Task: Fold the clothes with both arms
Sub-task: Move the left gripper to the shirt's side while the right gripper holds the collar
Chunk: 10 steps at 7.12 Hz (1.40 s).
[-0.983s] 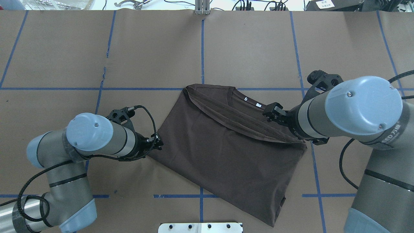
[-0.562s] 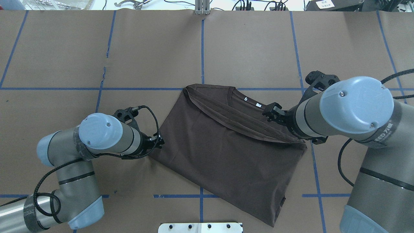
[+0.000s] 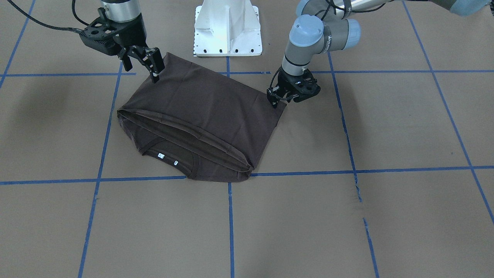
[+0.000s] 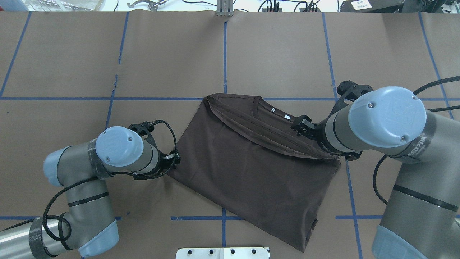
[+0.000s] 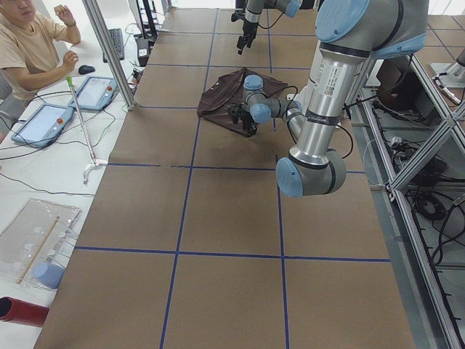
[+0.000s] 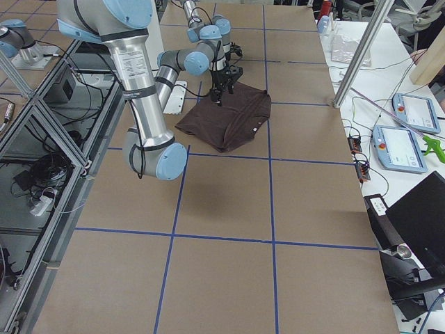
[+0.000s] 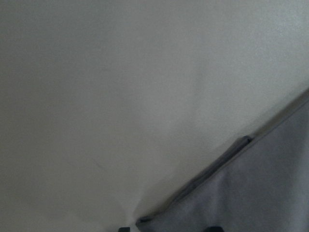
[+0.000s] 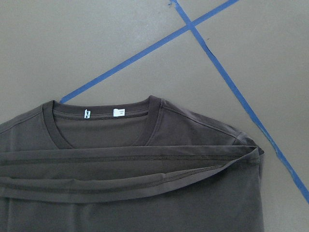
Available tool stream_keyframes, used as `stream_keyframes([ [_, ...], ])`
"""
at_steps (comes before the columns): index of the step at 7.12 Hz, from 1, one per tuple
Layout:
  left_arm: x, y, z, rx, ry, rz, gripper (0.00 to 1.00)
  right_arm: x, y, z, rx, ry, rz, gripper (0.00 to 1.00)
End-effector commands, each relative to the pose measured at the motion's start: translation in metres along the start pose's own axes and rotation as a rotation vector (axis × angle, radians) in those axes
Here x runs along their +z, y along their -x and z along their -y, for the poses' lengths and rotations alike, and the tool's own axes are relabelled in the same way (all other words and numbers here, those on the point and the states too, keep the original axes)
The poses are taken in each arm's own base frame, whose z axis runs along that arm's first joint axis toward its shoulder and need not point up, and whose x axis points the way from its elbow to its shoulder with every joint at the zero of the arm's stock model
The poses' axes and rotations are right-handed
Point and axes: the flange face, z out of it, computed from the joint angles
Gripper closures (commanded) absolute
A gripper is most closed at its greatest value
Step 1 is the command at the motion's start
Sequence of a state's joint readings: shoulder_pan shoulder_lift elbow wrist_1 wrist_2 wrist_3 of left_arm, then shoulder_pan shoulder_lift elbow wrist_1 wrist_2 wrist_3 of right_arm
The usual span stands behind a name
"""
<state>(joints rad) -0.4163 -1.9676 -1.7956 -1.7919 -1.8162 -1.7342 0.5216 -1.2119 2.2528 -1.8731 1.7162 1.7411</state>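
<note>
Closely, left gripper (image 3: 275, 102) and right gripper (image 3: 155, 74) flank T-shirt (image 3: 208, 110)

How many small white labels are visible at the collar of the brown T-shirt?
2. Both sit side by side inside the back of the collar of the T-shirt: the marked label and the plain label. More could be hidden in the folds.

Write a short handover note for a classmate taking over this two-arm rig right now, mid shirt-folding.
Left tool: open, low at the T-shirt's corner, fabric between its tips, not gripped.
Right tool: looks open, empty, raised over the opposite edge.
T-shirt: flat on the table, skewed to the tape lines.
Done: hem folded up to just short of the collar, labels showing.
Left: grip both ends, probably fold again.
</note>
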Motion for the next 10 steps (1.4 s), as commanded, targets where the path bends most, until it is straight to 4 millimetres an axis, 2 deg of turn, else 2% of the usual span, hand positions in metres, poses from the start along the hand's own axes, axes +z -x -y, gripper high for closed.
stream_keyframes([
  [1,0.001,0.001,-0.001,0.002,0.001,0.005,0.85,0.007,0.000,0.001,0.004,-0.004,-0.015,0.00],
  [2,0.002,0.002,0.000,0.003,-0.001,0.008,1.00,0.011,-0.002,0.003,0.004,-0.010,-0.025,0.00],
  [4,-0.008,0.001,0.007,0.002,-0.011,0.000,1.00,0.014,-0.003,0.005,0.004,-0.018,-0.030,0.00],
  [6,-0.039,0.001,0.024,0.099,-0.049,0.029,1.00,0.015,-0.001,0.005,0.001,-0.031,-0.028,0.00],
  [7,-0.039,0.003,0.029,0.117,-0.055,0.034,1.00,0.016,0.000,0.005,0.003,-0.031,-0.029,0.00],
  [8,-0.041,-0.002,0.025,0.120,-0.045,0.027,0.91,0.016,0.001,0.004,0.002,-0.030,-0.028,0.00],
  [9,-0.045,-0.007,0.020,0.118,-0.036,0.014,0.58,0.016,0.001,0.003,0.000,-0.029,-0.029,0.00],
  [10,-0.044,-0.009,0.017,0.119,-0.029,0.011,0.54,0.017,0.001,0.002,-0.002,-0.027,-0.031,0.00],
])
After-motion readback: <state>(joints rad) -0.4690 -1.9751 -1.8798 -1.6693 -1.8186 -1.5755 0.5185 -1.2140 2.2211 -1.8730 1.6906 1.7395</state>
